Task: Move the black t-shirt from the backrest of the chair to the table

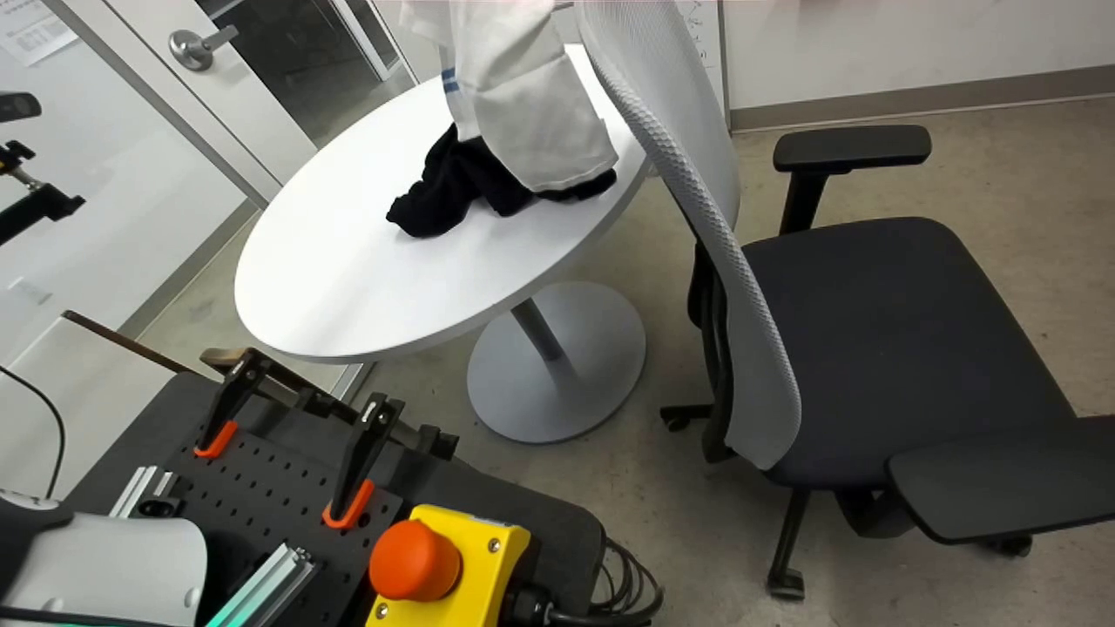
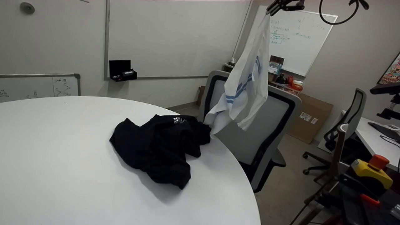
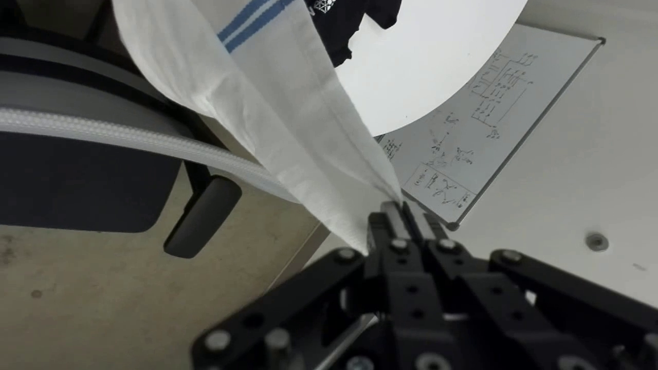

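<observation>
lying crumpled on the round white counter point(image 2: 72, 156) near its edge, the black t-shirt point(image 2: 156, 147) shows a small white print point(image 2: 179, 120). the tool point(image 3: 403, 206) is clamped on the top of a white, blue-striped cloth point(image 2: 245, 97), which hangs down beside the grey backrest point(image 2: 265, 125) of the chair point(image 1: 906, 348).

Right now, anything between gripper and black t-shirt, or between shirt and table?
Yes: the white cloth, pinched in the gripper, hangs toward the black t-shirt, hiding part of it in the wrist view; contact unclear. Nothing visible separates shirt and table: it already lies there.
</observation>
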Controlling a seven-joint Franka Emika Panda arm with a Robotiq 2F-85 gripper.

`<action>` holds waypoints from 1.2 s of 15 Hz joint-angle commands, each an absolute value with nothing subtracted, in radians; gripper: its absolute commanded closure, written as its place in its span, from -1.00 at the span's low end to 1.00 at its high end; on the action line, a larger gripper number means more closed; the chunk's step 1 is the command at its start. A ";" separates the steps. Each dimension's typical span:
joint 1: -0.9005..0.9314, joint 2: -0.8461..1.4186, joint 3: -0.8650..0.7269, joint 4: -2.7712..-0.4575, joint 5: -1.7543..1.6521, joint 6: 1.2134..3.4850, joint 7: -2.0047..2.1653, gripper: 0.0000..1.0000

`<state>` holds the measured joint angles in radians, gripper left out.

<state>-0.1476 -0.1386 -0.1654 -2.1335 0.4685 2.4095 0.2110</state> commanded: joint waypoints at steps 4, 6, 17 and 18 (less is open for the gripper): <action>-0.204 -0.079 -0.217 -2.046 0.441 2.355 0.293 0.99; -0.224 -0.062 -0.236 -2.007 0.438 2.332 0.311 0.99; -0.308 0.152 -0.305 -1.768 0.436 2.217 0.373 0.99; -0.313 0.180 -0.307 -1.746 0.435 2.209 0.383 0.99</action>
